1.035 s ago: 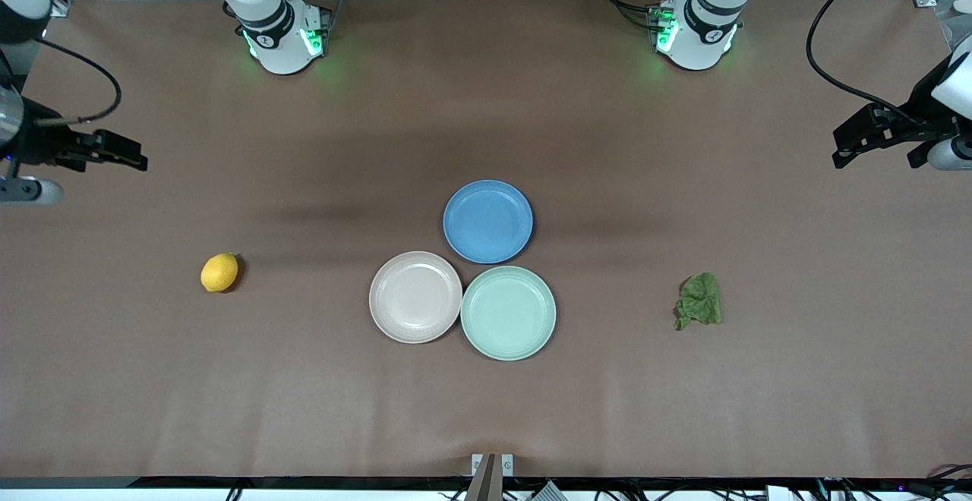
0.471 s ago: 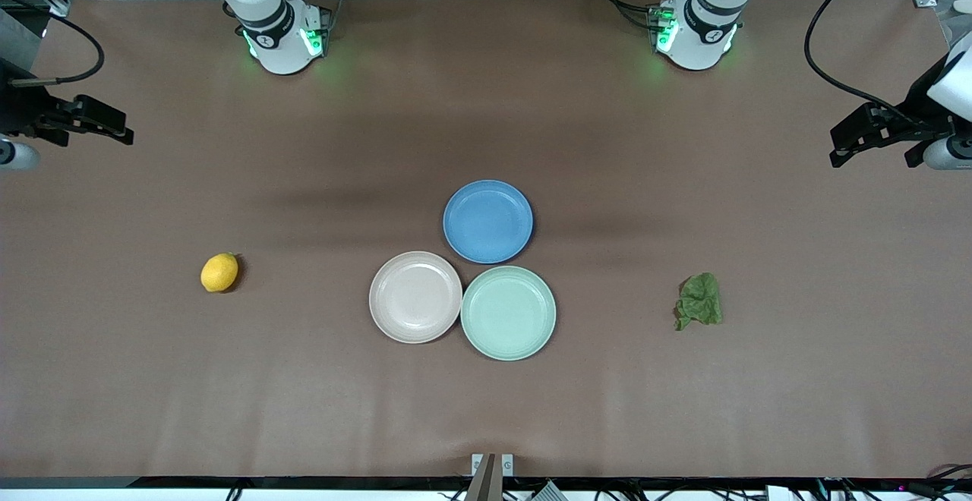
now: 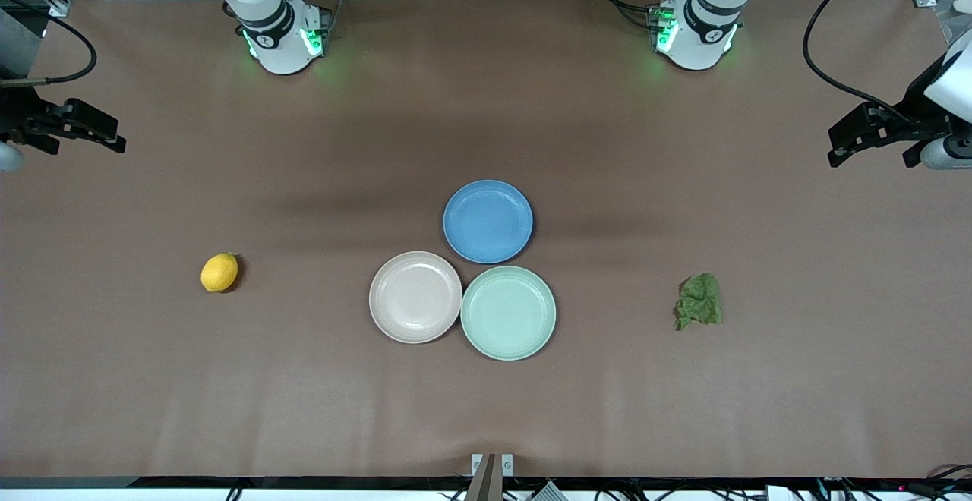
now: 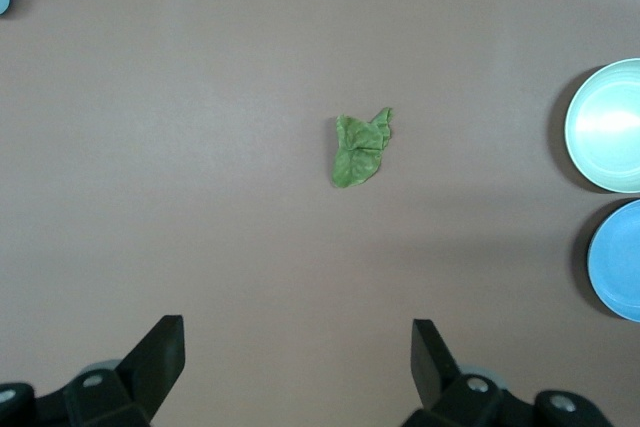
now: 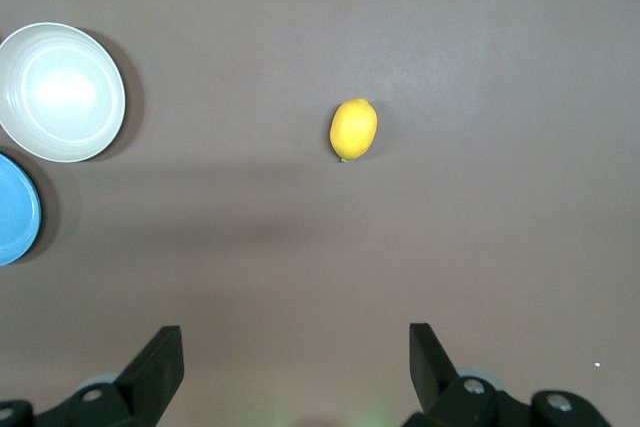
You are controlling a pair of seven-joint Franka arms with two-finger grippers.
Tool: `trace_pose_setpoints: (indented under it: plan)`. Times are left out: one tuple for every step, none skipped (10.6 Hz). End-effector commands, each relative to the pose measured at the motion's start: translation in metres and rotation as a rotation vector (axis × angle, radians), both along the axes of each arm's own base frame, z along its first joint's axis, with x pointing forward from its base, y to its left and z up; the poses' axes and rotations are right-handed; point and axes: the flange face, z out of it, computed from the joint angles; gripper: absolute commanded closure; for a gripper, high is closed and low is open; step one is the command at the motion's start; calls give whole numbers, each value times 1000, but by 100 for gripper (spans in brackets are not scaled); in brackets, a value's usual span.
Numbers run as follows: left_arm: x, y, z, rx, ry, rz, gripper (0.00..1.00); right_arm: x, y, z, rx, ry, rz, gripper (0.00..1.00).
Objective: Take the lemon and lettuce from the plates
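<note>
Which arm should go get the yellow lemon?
The right arm. Its open claw is at the lemon's end of the table; the left claw is over by the lettuce.

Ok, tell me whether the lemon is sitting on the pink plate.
No, the lemon lies on the bare table, apart from the pink plate.

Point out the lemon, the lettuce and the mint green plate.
lemon [image 3: 219,272], front view, middle of its skin.
lettuce [image 3: 699,301], front view, centre of the leaf.
mint green plate [image 3: 508,313], front view, bare middle of its dish.
</note>
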Motion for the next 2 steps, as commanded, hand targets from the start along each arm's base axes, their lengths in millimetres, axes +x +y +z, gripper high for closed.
trace_pose_setpoints:
  plan:
    - [-3,-2,5,10,6,-14,0,3,0,7,-13,-10,0,0]
    - [-3,-4,4,10,6,-15,0,4,-1,6,-13,-8,-1,0]
